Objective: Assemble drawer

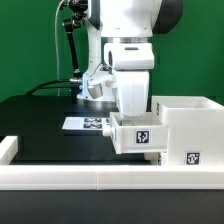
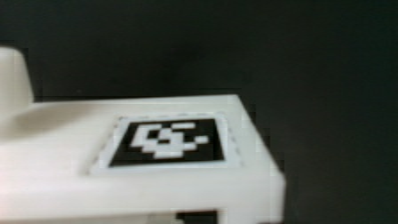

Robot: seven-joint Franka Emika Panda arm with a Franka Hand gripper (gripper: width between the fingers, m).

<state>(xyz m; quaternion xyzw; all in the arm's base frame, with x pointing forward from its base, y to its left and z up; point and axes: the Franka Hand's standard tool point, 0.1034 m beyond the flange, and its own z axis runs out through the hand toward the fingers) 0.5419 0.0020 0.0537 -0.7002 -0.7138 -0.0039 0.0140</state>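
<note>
Nearest the exterior view, a low white rail (image 1: 100, 178) is seen running along the front edge of the black bench (image 1: 45, 125). Just behind the rail, toward the exterior view's right, the large shell of the drawer (image 1: 185, 130) is seen standing upright on the bench, its top open; a square black-and-white tag (image 1: 193, 157) is carried on its front face. Touching the shell on the side toward the exterior view's left, a smaller tray box (image 1: 137, 132) is shown, with a tag (image 1: 143, 137) of its own on the face turned to the camera. Directly above this tray box the white arm (image 1: 130, 45) is seen coming down, and its hand (image 1: 130, 105) is set at the box's top. The fingers are hidden by the wrist housing and the box, so it cannot be told how far the hand is open or whether anything is held.

In the wrist view, a white tagged surface of the drawer part (image 2: 169, 140) is shown close up and blurred; no fingers can be made out.

Farther back, the marker board (image 1: 85, 123) is seen lying flat on the bench, against a green backdrop (image 1: 30, 50).
</note>
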